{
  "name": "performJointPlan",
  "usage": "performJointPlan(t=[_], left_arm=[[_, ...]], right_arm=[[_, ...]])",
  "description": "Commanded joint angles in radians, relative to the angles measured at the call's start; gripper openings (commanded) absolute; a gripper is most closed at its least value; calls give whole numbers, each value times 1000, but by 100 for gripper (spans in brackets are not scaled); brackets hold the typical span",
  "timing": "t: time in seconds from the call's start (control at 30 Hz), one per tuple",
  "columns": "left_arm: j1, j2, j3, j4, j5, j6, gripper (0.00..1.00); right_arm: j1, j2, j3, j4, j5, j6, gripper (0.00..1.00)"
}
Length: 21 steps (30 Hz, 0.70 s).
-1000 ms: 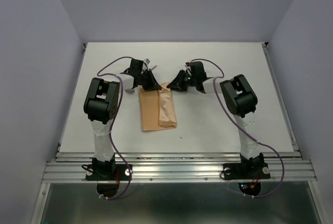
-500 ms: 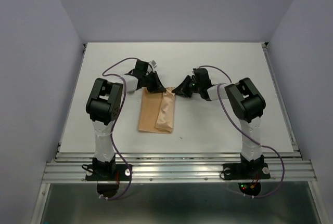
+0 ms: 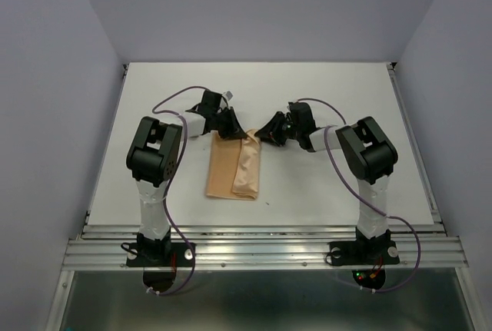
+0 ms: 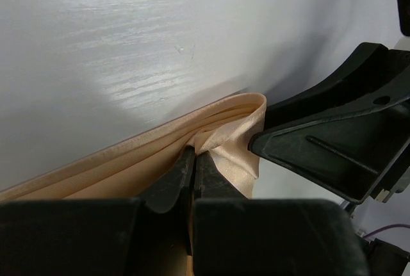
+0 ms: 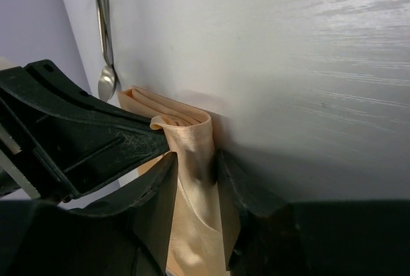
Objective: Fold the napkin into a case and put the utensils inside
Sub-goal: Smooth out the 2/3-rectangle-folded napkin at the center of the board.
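The peach-orange napkin (image 3: 233, 170) lies folded into a narrow oblong strip on the white table (image 3: 338, 93), its long side running away from the arms. My left gripper (image 3: 230, 131) is at the strip's far edge, near the right corner. In the left wrist view it (image 4: 194, 153) is shut on a bunched edge of the napkin (image 4: 230, 125). My right gripper (image 3: 265, 134) is at the far right corner. In the right wrist view its jaws (image 5: 195, 157) are open around a raised fold of the napkin (image 5: 192, 132). A silver spoon (image 5: 106, 82) lies on the table beyond the left gripper (image 5: 77, 141).
The right gripper's black finger (image 4: 339, 141) sits just right of the cloth in the left wrist view. Purple-grey walls (image 3: 54, 77) enclose the table on three sides. An aluminium rail (image 3: 261, 250) runs along the near edge by the arm bases.
Both grippers have moved a little toward the arm bases with the far end of the napkin, so the strip has slid nearer and tilted slightly. The right arm's elbow has swung right.
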Motion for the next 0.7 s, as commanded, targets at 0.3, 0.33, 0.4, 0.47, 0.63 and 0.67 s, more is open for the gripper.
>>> performJointPlan(t=[0.3, 0.33, 0.4, 0.47, 0.63, 0.67], left_arm=[[5, -132, -65, -6, -37, 10, 0], [5, -137, -72, -3, -38, 8, 0], [5, -146, -92, 7, -40, 7, 0], [5, -152, -104, 14, -43, 7, 0], [5, -153, -122, 28, -41, -1, 0], [5, -153, -125, 31, -41, -1, 0]], right_arm=[[6, -21, -26, 5, 24, -10, 45], [6, -18, -25, 5, 21, -11, 46], [6, -12, -28, 14, 10, -5, 48], [6, 5, -26, 28, -4, 6, 48], [6, 45, -20, 61, -36, 33, 49], [6, 49, -19, 66, -42, 36, 49]])
